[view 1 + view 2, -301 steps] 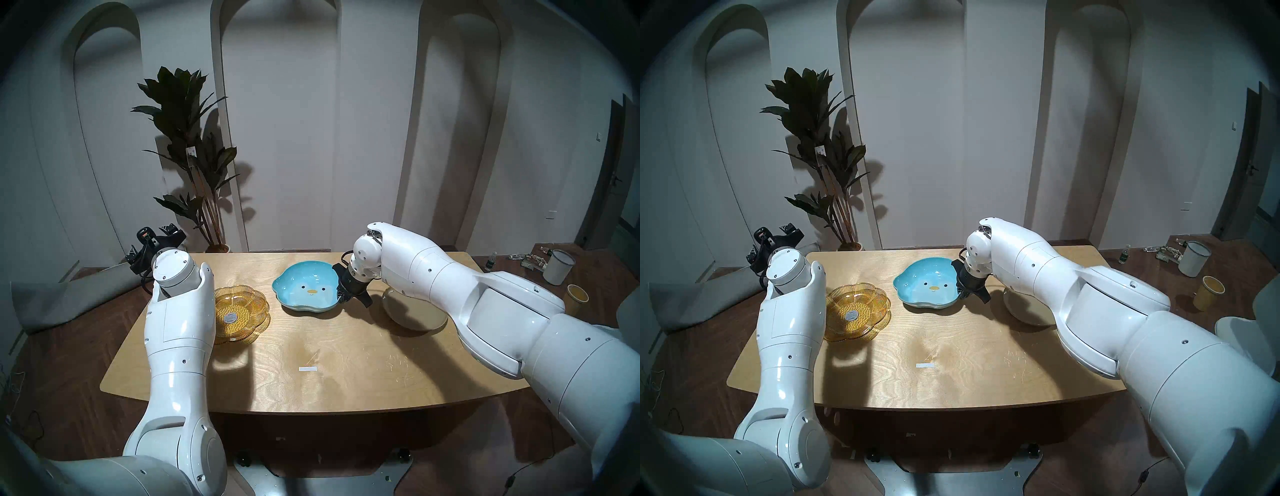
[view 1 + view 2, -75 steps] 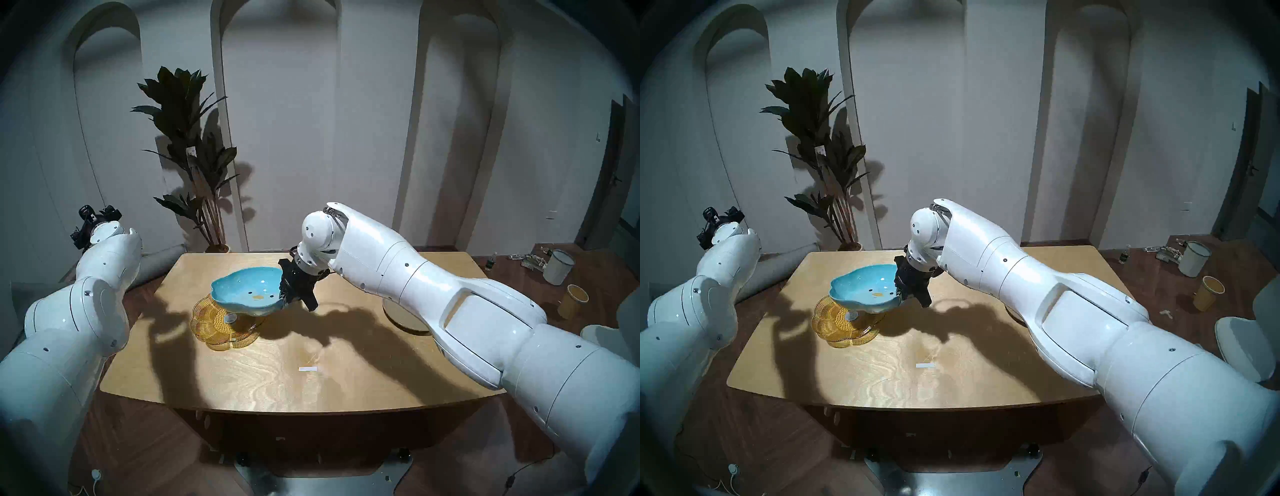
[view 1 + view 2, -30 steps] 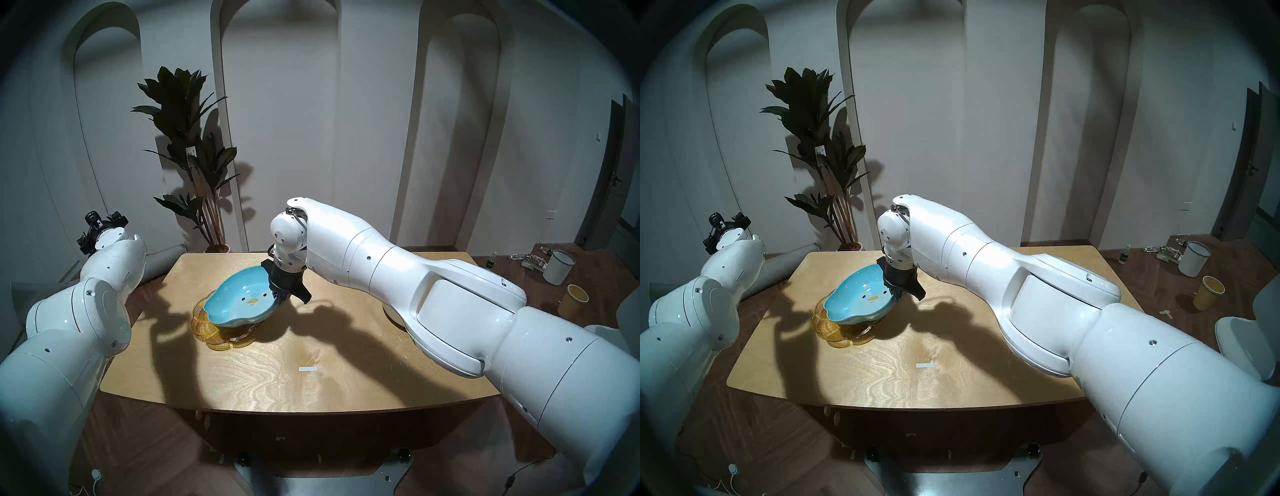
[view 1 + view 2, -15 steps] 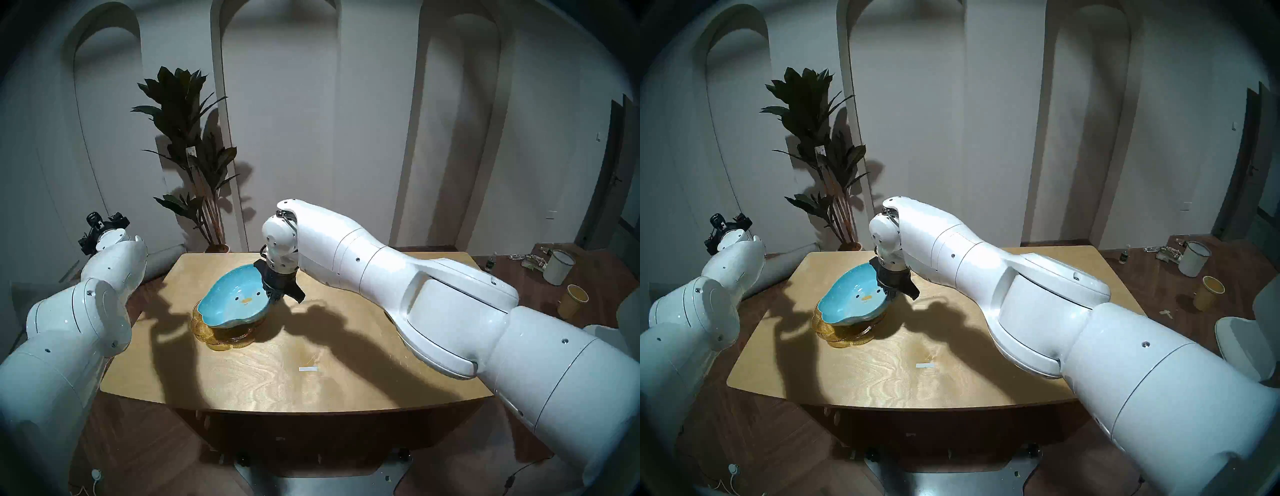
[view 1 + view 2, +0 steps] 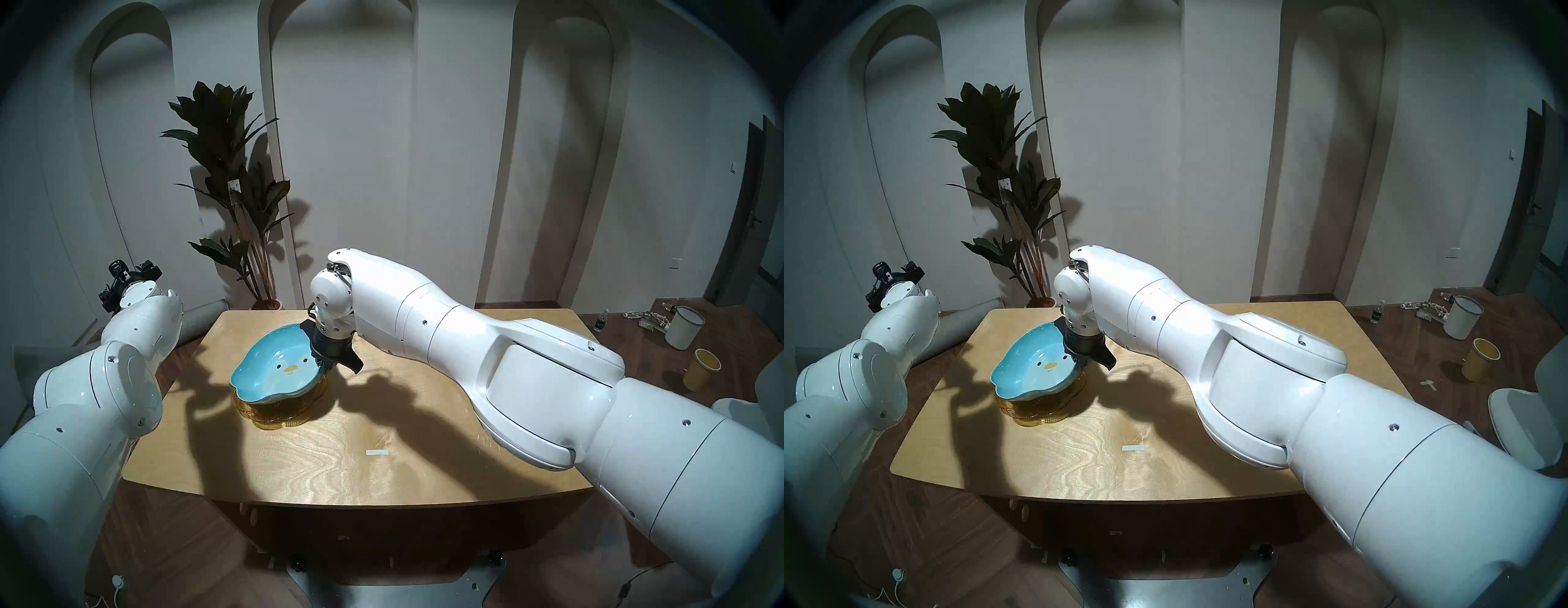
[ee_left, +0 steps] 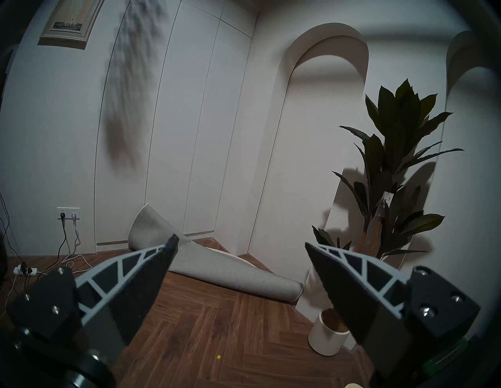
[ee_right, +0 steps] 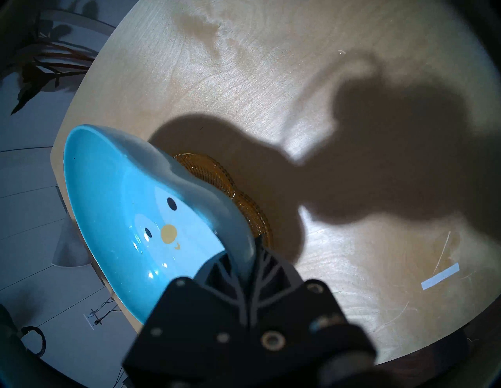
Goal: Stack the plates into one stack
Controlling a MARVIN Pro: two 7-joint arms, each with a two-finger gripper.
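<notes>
blue penguin plate [image 5: 271,373] tilts over amber glass plate [image 5: 280,414], right end effector [image 5: 324,368] clamped on its rim.

Blue penguin plate [image 5: 275,373] tilted over amber glass plate [image 5: 278,414] (touching unclear).

gripper [image 6: 241,245] agape | rolled rug [image 6: 217,265] | potted plant [image 6: 393,168]

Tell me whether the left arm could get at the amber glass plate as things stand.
Probably not cleanly: the blue penguin plate, clamped in the right gripper, covers most of the amber plate. The open left gripper points away.
</notes>
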